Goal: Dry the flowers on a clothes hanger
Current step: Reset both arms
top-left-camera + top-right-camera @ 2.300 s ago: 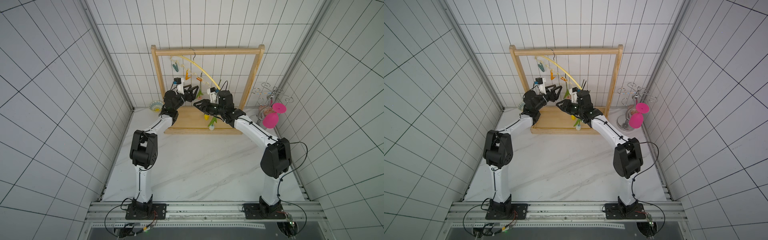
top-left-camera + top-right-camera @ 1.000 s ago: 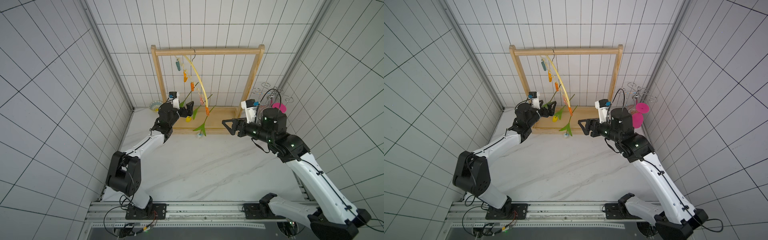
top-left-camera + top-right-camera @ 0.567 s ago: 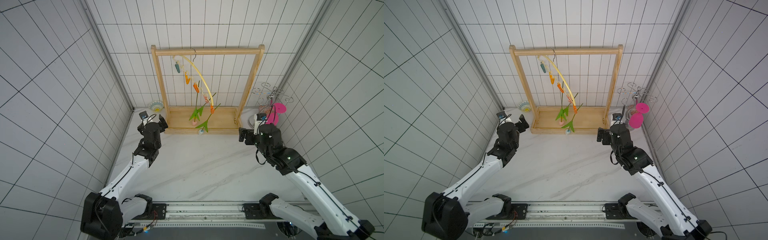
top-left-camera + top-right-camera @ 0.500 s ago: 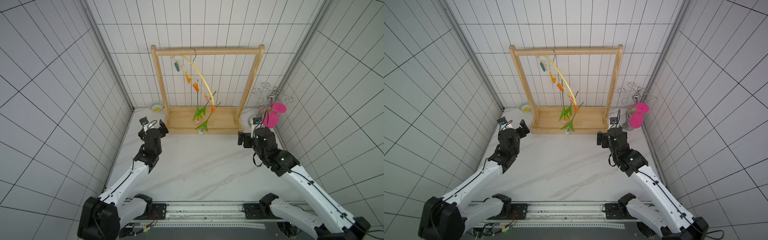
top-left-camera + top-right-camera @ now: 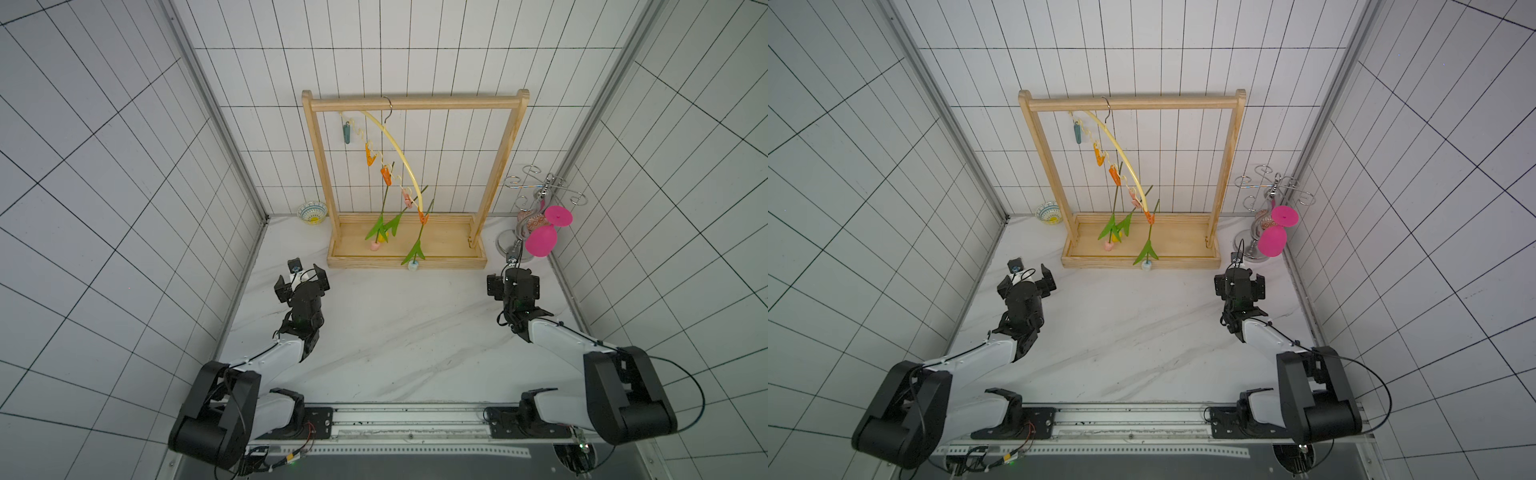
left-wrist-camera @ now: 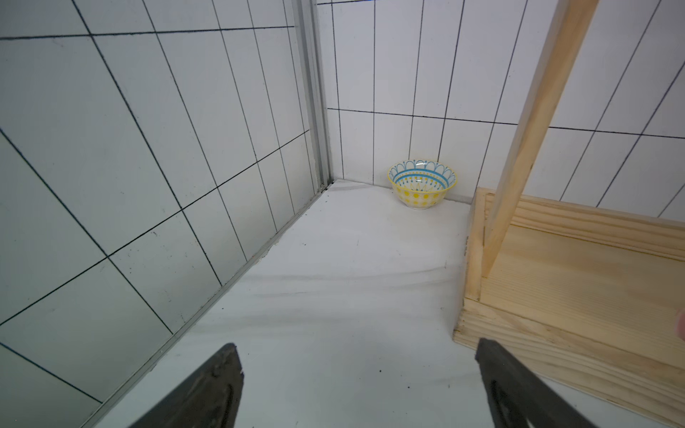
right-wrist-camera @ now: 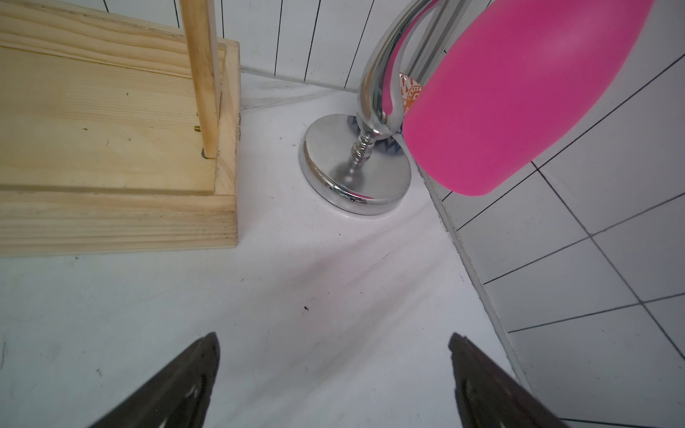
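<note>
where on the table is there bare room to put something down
The widest bare patch is the marble table between the left gripper and the right gripper, in front of the wooden rack. Smaller gap between the bowl and left gripper. Crowded: its tray under the flowers, and the corner by the silver stand.

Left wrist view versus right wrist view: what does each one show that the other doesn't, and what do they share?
Only the left wrist view shows the patterned bowl, standing past the rack's end. Only the right wrist view shows the silver stand and the pink glass beside it. Both show one end of the wooden rack, a stretch of the white table, and that arm's own gripper: the left gripper and the right gripper are each open with nothing between the fingers.
</note>
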### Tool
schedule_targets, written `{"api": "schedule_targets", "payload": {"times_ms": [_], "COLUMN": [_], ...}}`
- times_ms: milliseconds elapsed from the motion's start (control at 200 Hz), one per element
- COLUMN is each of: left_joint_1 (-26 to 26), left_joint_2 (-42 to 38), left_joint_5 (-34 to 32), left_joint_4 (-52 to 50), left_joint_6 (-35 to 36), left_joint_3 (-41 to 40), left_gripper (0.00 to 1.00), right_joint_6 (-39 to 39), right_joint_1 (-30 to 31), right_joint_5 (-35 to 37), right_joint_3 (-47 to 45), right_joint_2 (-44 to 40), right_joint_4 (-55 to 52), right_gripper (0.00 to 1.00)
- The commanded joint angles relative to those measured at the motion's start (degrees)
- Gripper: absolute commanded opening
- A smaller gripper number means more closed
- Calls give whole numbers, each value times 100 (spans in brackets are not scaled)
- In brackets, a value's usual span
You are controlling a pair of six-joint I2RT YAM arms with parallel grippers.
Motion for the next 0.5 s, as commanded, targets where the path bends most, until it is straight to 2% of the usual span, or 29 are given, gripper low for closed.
{"api": "schedule_targets", "payload": {"times_ms": [0,75,160,215,295,445,495], "left_joint_1": [104,63,60,79,100,147,155], "left_joint_2": [543,892,979,910,924,838,856], "left_joint_5": [145,152,-216,-218,-263,-324,-261], "left_joint_4": [1028,1274,816,591,767,1073,1476], "left_joint_6": [97,362,252,157,185,145,202], "left_joint_3": [-125,30,288,353,298,96,-72], "left_gripper": [99,99,99,99,99,99,99], "right_joint_6": [310,409,523,505,518,591,600], "right_joint_1": [-328,-550,-711,-715,-723,-792,-795], "right_joint_5": [-348,-675,-717,-655,-558,-533,-532], "right_joint_3": [-70,69,87,-40,-244,-106,-172], "right_joint_2": [312,386,373,270,169,267,206], "right_joint_4": [634,452,429,580,877,720,774], "right_gripper": [99,99,99,99,99,99,99]}}
